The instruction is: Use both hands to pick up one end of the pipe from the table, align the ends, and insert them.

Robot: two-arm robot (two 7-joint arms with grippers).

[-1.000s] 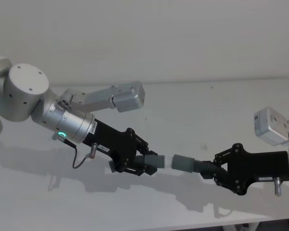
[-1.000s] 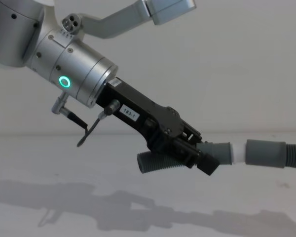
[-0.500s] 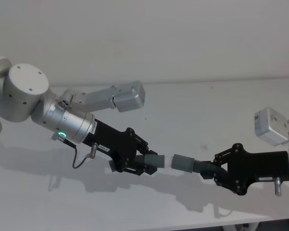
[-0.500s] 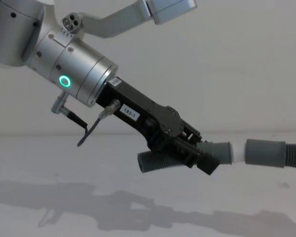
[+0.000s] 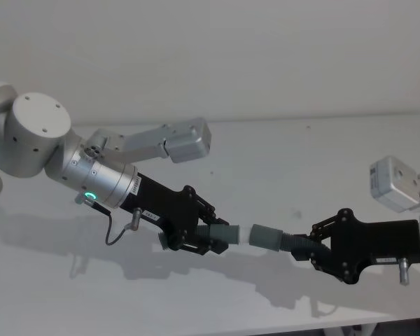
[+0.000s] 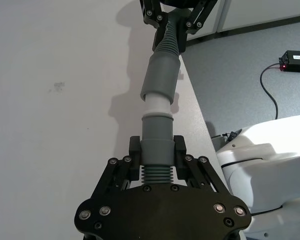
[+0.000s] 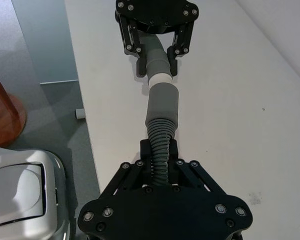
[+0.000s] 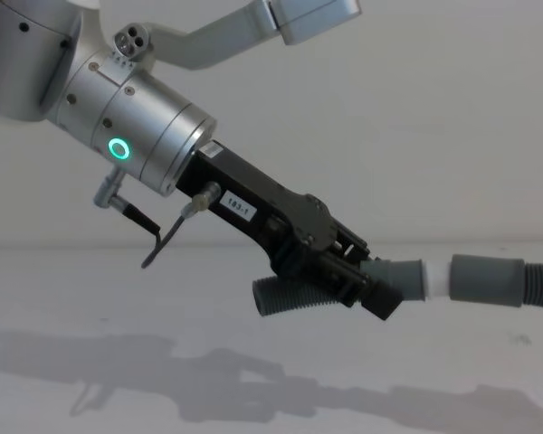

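Chest view's edge cuts off the sleeve piece (image 8: 502,282).

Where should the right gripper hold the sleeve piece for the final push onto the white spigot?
On the ribbed middle, where the right gripper grips the sleeve piece now, coming from its back end in line with the pipe. That leaves the smooth open sleeve free ahead of the fingers, and it looks lined up with the white spigot held by the left gripper.

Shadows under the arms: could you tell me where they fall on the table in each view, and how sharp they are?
Head view: a soft grey shadow on the table, nearer the camera than the left gripper and right gripper. Chest view: similar soft shadow low in frame. Left wrist view: faint shadow beside the pipe.
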